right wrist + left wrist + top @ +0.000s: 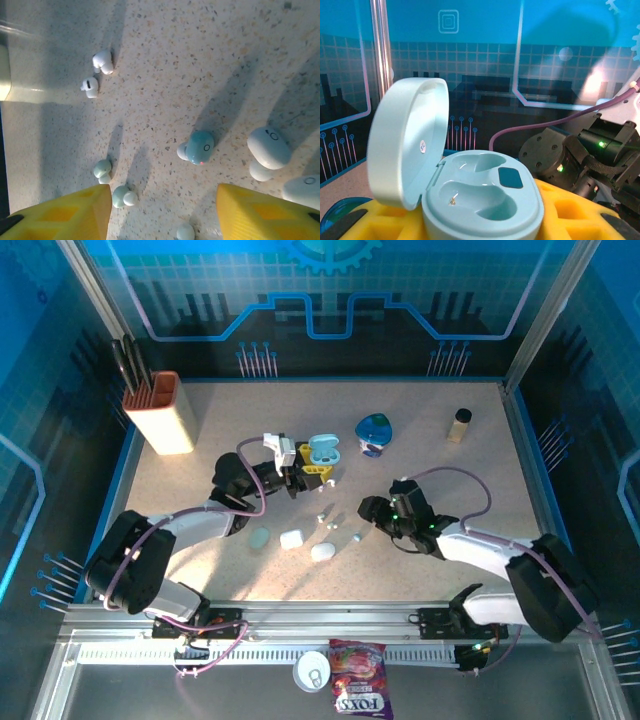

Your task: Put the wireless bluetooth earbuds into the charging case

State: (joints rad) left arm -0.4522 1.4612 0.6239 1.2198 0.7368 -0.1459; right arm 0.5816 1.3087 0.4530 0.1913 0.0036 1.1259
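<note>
**Charging case (485,192) clamped in left gripper (470,220); right gripper (162,212) spread above earbuds (200,146)**

Both arms reach from the near edge of the table (430,455) toward its middle. The left arm runs low and long with its elbow bowed outward. The right arm folds up from its base and tips its wrist down at the tabletop.

Nearest the bases, three closed cases (291,538) (one pale teal, two white) lie in a short row on the near side of the charging case, a little to its left. The earbuds are scattered loose on the table between that row and the charging case, some white, some pale teal, several lying in close pairs.

The right gripper hovers over them, nearer than the charging case and to its right. Its yellow fingers (65,212) stand apart with only tabletop and earbuds between them.

Farther out, the left gripper is closed on the charging case from both sides. The lid is swung upright and the two moulded wells face up. Well to the left of the charging case and beyond it stands a knife block (170,418).
</note>
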